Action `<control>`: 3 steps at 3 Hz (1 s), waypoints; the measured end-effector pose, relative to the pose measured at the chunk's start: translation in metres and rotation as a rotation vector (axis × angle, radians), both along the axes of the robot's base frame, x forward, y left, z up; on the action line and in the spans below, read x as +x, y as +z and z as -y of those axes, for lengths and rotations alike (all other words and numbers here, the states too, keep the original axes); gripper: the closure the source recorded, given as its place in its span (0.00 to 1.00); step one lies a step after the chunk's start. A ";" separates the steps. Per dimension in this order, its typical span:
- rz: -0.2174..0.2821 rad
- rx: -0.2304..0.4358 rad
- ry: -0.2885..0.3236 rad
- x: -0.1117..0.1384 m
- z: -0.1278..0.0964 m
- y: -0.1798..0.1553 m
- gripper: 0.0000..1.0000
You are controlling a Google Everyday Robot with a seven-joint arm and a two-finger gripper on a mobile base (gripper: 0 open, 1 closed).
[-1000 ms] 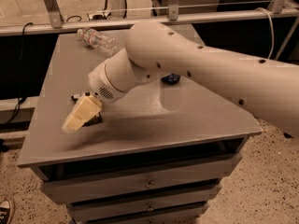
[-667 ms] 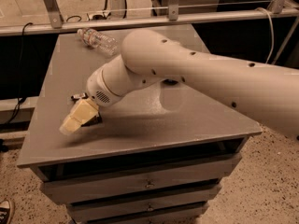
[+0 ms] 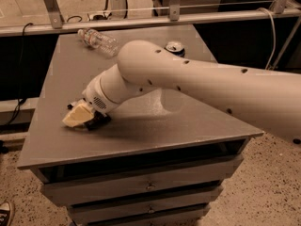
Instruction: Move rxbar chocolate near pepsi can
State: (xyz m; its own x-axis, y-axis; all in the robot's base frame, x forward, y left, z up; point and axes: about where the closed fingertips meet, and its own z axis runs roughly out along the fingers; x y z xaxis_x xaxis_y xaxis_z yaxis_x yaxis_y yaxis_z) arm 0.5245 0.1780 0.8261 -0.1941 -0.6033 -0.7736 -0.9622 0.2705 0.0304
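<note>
My gripper (image 3: 79, 117) is low over the front left part of the grey table (image 3: 56, 145), at the end of the big white arm. A small dark piece, likely the rxbar chocolate (image 3: 97, 122), shows right under and beside the gripper on the table top; most of it is hidden. The pepsi can (image 3: 175, 47) stands upright at the back right of the table. Only its silver top and a dark blue rim show above my arm. The can is far from the gripper.
A clear plastic bottle (image 3: 99, 39) lies on its side at the back left of the table. Drawers sit below the table's front edge. A metal rail runs behind the table. The arm crosses the right half of the table.
The gripper has sunk a little toward the table top. The arm has lowered, so it now covers the can's body and leaves its top showing.
</note>
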 end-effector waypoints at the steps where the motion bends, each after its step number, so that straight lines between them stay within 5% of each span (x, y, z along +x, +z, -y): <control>1: -0.009 -0.003 -0.019 -0.001 0.000 -0.005 0.64; 3: -0.007 -0.004 -0.020 -0.001 0.001 -0.003 1.00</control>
State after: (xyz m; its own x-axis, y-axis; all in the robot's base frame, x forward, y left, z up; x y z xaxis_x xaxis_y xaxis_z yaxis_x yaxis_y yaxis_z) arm 0.5239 0.1770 0.8228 -0.2119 -0.6019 -0.7700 -0.9563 0.2903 0.0363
